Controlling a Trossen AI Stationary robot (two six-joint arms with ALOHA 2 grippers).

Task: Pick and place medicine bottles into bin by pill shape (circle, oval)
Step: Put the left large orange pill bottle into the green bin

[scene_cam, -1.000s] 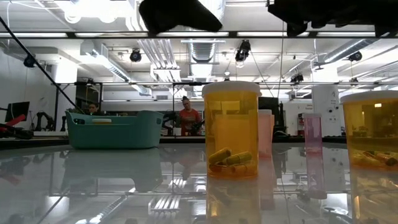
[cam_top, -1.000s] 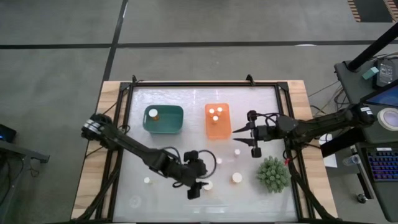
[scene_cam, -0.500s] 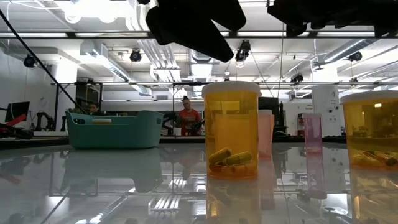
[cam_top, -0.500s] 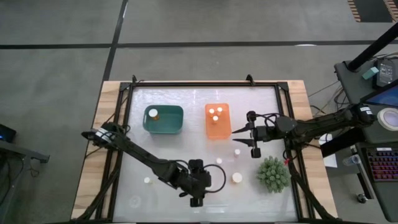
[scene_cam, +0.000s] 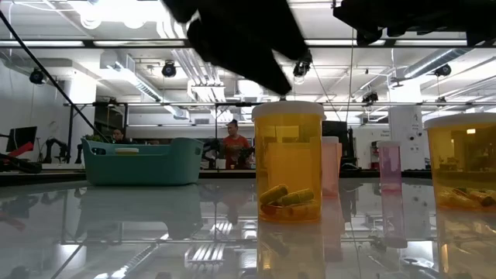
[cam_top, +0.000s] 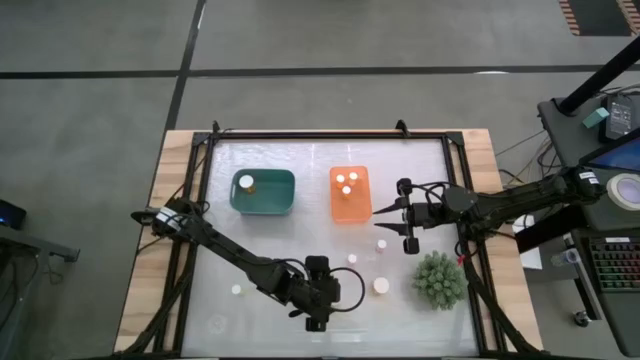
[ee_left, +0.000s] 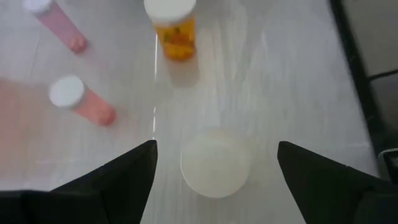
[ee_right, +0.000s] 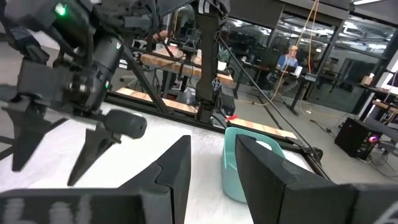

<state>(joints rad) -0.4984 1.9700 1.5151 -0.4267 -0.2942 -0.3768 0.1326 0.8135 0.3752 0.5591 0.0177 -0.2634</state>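
High view: the left gripper [cam_top: 317, 318] is hanging spread wide over the table's [cam_top: 300, 165] front part, directly above one white-capped medicine bottle that its arm is hiding here; other medicine bottles are standing beside it, one [cam_top: 381, 286] toward the green plant [cam_top: 439, 279], one [cam_top: 237, 290] on its opposite side. The right gripper [cam_top: 393, 226] is waiting partly parted, holding nothing, just beside the orange bin [cam_top: 350, 209], which is holding three bottles; the teal bin [cam_top: 263, 193] is holding one. Low view: a dark gripper body [scene_cam: 236, 39] is hanging just above the cap of an amber bottle [scene_cam: 287, 161] with oval pills lying at its bottom; which arm it belongs to cannot be told from this view alone. Left wrist view: the spread fingers [ee_left: 118, 177] are flanking a white cap [ee_left: 215, 163] without touching it; beyond lie an amber bottle [ee_left: 172, 26] and two pink ones [ee_left: 79, 99]. Right wrist view: the right fingers [ee_right: 171, 168] are standing apart, the right-hand one partly hiding the teal bin [ee_right: 249, 163].
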